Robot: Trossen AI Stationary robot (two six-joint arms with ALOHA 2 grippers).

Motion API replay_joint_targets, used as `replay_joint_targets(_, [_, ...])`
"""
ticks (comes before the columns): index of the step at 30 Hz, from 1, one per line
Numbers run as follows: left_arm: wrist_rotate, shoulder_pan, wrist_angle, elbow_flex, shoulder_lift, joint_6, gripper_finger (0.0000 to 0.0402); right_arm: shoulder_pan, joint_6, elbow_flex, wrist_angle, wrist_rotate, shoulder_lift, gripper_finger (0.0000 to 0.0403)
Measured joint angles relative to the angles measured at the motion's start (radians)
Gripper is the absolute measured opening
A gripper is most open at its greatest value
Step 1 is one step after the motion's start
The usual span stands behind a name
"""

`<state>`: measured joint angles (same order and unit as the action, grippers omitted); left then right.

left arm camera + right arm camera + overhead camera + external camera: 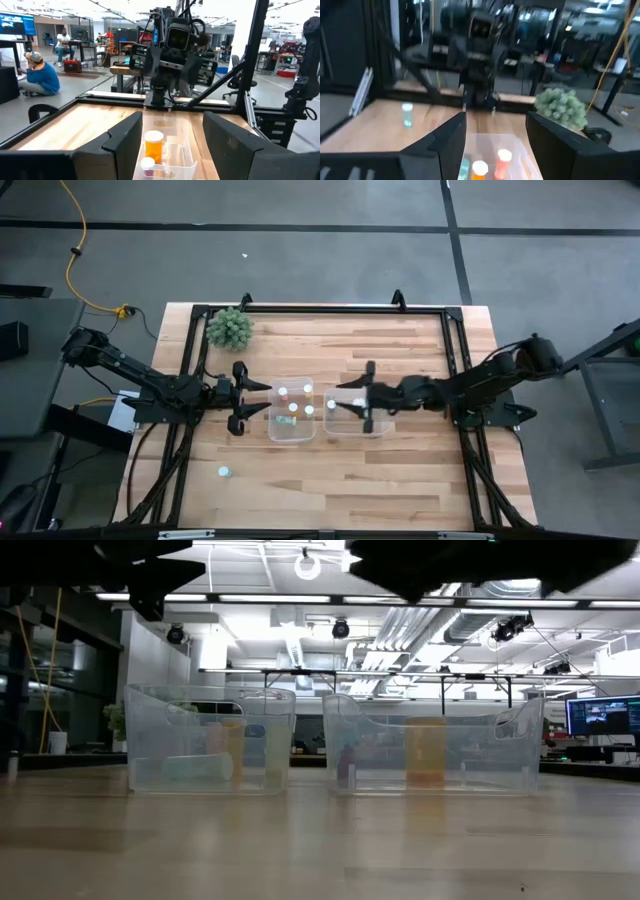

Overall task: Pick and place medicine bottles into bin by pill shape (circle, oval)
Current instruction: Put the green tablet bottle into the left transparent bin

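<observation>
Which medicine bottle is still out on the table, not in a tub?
The pale greenish-clear bottle with a white cap, alone on the bare wood at the table's front left. The other bottles sit inside the two clear tubs.

Wood table [400, 480] w/ two clear tubs [292, 430], spiky plant [230, 329], one loose bottle [224, 472]

White-capped orange medicine bottles [153, 145] sit in clear tubs [292, 430] on pale wood table [400, 480]; spiky plant [230, 329] is green.
</observation>
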<state>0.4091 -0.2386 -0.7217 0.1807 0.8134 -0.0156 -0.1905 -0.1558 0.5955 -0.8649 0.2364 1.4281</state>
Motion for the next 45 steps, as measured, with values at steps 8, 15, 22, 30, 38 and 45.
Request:
replay_joint_targets(8, [0.003,0.000,-0.006,0.000,0.000,0.001,0.0200,0.000,0.025,-0.092,-0.142,-0.001,-0.061,0.0197])
replay_joint_targets(15, [0.003,0.000,-0.005,0.000,0.000,0.001,0.0200,0.000,0.025,-0.075,-0.112,-0.003,-0.059,0.0197])
replay_joint_targets(22, [-0.004,0.000,-0.008,0.000,0.000,0.001,0.0200,0.000,0.025,-0.074,-0.104,-0.003,-0.059,0.0197])
replay_joint_targets(30, [-0.150,-0.023,0.015,0.052,0.013,0.017,0.0200,0.000,0.025,-0.073,-0.103,-0.003,-0.059,0.0197])
replay_joint_targets(38, [-0.141,-0.233,0.465,0.331,0.163,0.086,0.0200,0.000,0.025,-0.073,-0.089,-0.003,-0.058,0.0197])
replay_joint_targets(45, [-0.008,-0.457,1.200,0.665,0.319,-0.234,0.0200,0.000,0.029,-0.073,-0.073,-0.004,-0.058,0.0197])
